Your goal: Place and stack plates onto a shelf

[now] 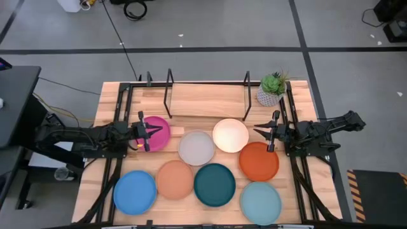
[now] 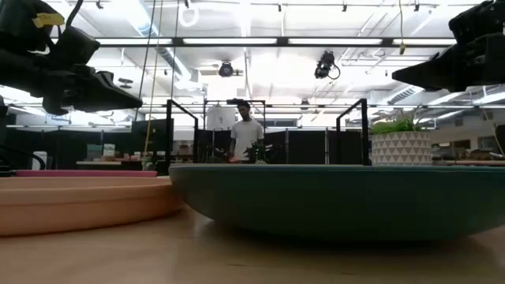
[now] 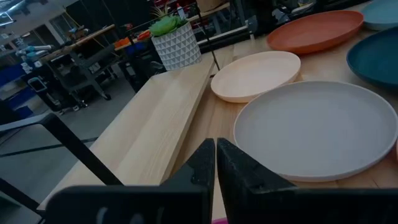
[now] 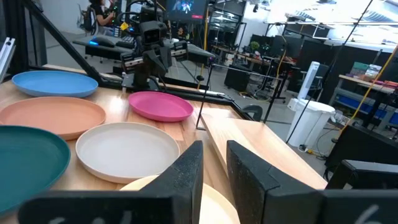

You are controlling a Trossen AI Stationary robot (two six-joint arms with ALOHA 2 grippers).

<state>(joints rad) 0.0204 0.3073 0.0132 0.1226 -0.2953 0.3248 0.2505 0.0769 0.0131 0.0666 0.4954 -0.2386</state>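
Eight plates lie flat on the wooden table: magenta point(image 1: 160, 135), grey point(image 1: 196, 147), cream point(image 1: 230, 135), orange-red point(image 1: 259, 162), blue point(image 1: 135, 191), peach-tan point(image 1: 174, 179), dark teal point(image 1: 214, 184) and pale aqua point(image 1: 261, 201). The black shelf point(image 1: 206, 102) with its wood base stands at the far edge and holds no plates. My left gripper point(image 1: 151, 131) hovers over the magenta plate, shut point(image 3: 215, 165), pointing at the grey plate point(image 3: 317, 127). My right gripper point(image 1: 259, 132) hangs between the cream and orange-red plates, slightly open point(image 4: 214, 171), touching nothing.
A small potted plant point(image 1: 272, 89) stands at the far right corner beside the shelf's right posts. Black frame rails run along both table sides. In the low view a person point(image 2: 246, 134) stands in the room beyond the table. Bare wood lies between shelf and plates.
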